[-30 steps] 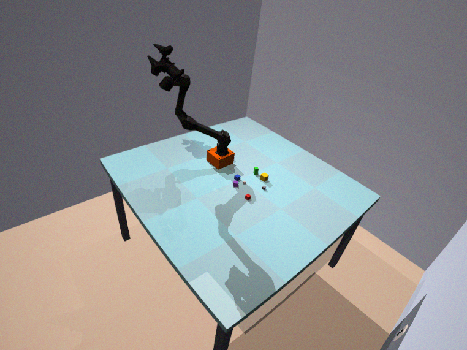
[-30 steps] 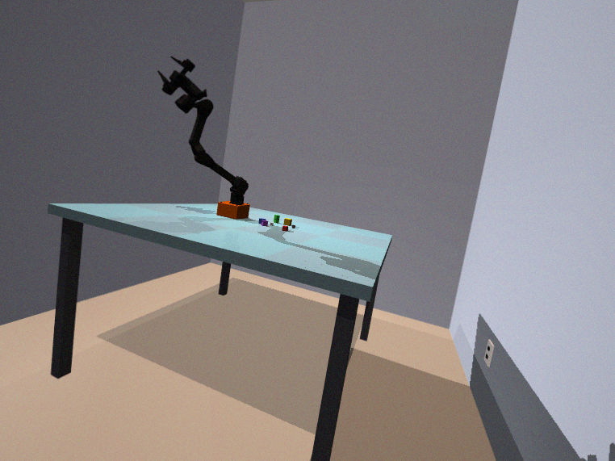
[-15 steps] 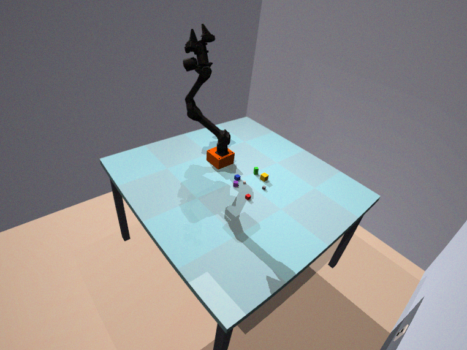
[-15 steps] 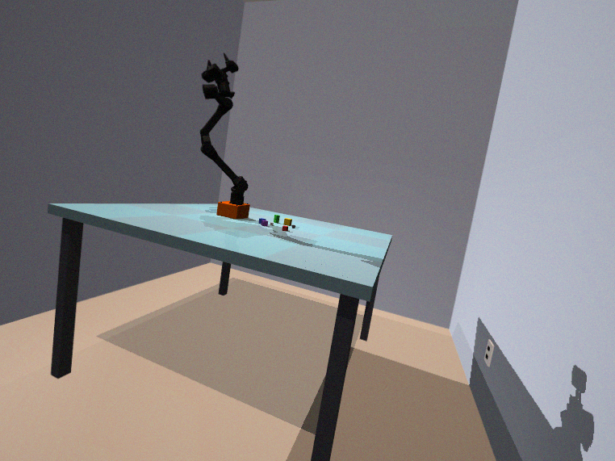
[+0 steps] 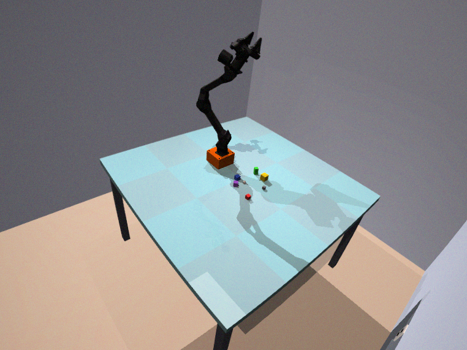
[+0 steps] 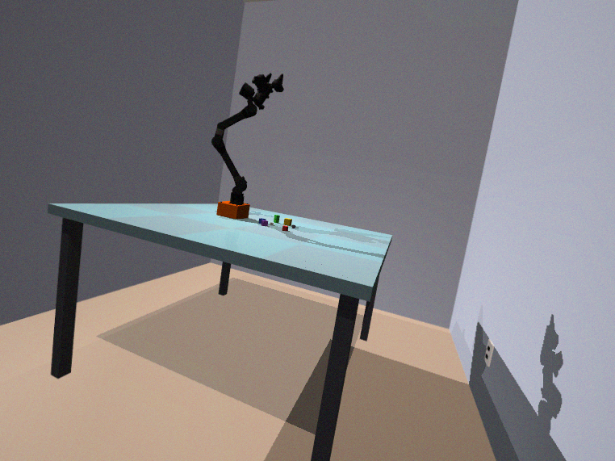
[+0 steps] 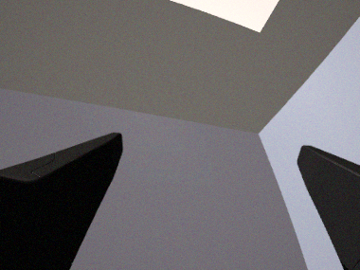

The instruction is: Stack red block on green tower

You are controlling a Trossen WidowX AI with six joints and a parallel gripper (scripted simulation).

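The red block (image 5: pixel 247 197) (image 6: pixel 285 228) lies on the table top, nearer the table's front than the other small blocks. The green tower (image 5: pixel 255 170) (image 6: pixel 277 218) stands upright on the table, behind the red block and beside a yellow block. My gripper (image 5: pixel 257 35) (image 6: pixel 275 75) (image 7: pixel 211 148) is open and empty, high above the table and pointing upward. The wrist view shows only the two spread fingers, walls, ceiling and a bright ceiling panel; no block shows there.
A yellow block (image 5: pixel 264 177) (image 6: pixel 287 222) stands close to the tower. A blue block (image 5: pixel 237 177) and a purple block (image 5: pixel 235 184) (image 6: pixel 264 223) lie close together. A small dark block (image 5: pixel 263 187) and a tiny pale block (image 5: pixel 244 182) lie nearby. The arm's orange base (image 5: pixel 219 159) (image 6: pixel 232 210) is behind them.
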